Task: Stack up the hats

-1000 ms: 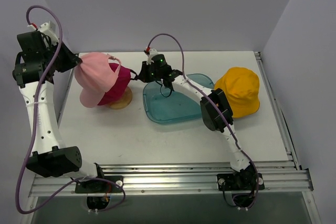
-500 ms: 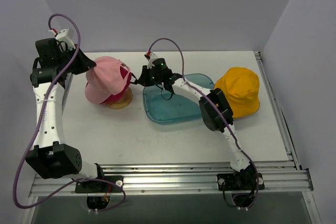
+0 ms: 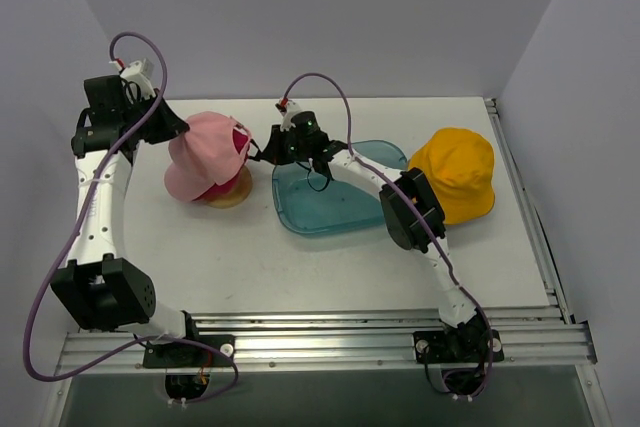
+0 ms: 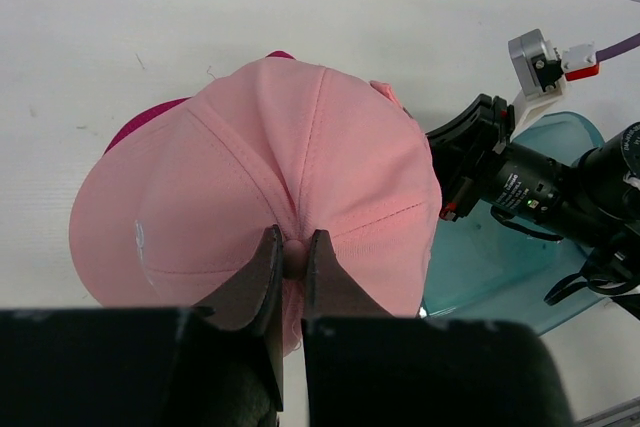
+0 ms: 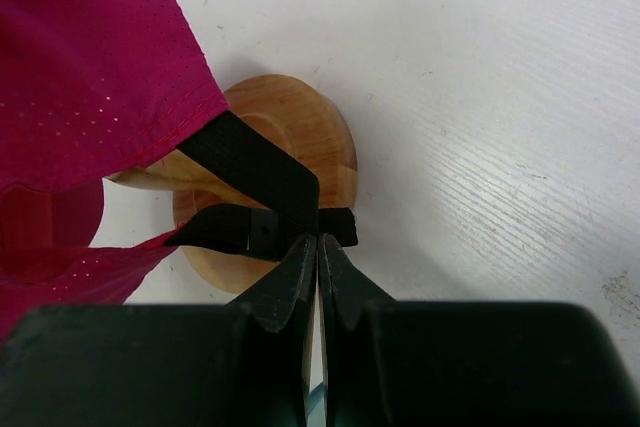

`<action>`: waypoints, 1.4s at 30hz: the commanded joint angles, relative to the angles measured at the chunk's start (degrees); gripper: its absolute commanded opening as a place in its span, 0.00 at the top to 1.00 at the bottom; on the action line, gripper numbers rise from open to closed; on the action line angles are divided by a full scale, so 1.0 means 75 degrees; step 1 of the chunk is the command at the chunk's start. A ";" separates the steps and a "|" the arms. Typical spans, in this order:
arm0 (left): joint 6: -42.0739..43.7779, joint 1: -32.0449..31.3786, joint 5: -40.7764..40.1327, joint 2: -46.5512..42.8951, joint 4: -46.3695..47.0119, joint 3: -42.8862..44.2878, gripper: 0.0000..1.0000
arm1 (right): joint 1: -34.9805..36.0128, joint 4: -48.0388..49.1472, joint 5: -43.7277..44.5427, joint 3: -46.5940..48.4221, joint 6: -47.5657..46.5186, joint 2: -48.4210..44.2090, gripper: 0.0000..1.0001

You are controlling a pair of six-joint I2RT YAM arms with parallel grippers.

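Pink cloth is bunched between the nearly closed jaws of the left gripper (image 4: 292, 253), which pinches a small fold of the pink hat (image 4: 260, 167) at the top of its crown. That hat lies crown up over the magenta hat (image 4: 150, 119), of which only a dark rim shows past its far left side in the left wrist view. A small white stitched mark (image 4: 140, 238) sits on the pink cloth left of the gripper, too small to read.

The right gripper (image 5: 317, 245) has its jaws pressed together on the end of a black strap (image 5: 255, 182) that runs out from the magenta hat's back edge. Below the strap is the round wooden base of the stand (image 5: 315, 142), which carries both hats and rests on the white table (image 3: 300, 267). White print on the right gripper's body shows in the left wrist view but cannot be read.

From above, the two stacked hats are at the table's far left, with the teal tray (image 3: 330, 209) just to their right under the right arm. The yellow hat (image 3: 458, 172) lies alone beyond the tray's right end, well apart from the stand.
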 commanded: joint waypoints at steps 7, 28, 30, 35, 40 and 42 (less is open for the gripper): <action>0.0230 -0.0255 -0.0128 -0.0245 0.0440 -0.0162 0.79 | -0.0060 0.0444 -0.0141 -0.0069 0.0230 -0.0889 1.00; -0.0660 -0.0467 -0.1195 -0.0703 0.0791 -0.1123 0.48 | -0.0106 0.0772 -0.0188 -0.0560 0.0582 -0.1440 0.90; -0.0649 -0.0467 -0.1159 -0.0656 0.0780 -0.1088 0.48 | -0.0130 0.0807 -0.0141 -0.0619 0.0605 -0.1592 0.87; -0.0602 -0.0467 -0.1112 -0.0468 0.0721 -0.0901 0.48 | -0.0130 0.1029 0.0047 -0.0993 0.0640 -0.1991 0.74; -0.0625 -0.0502 -0.0948 -0.0386 0.0709 -0.0783 0.47 | -0.0118 0.1229 0.0094 -0.0936 0.0559 -0.2144 0.63; -0.0625 -0.0513 -0.1018 -0.0386 0.0674 -0.0655 0.47 | -0.0095 0.1171 0.0117 -0.0656 0.0465 -0.2004 0.59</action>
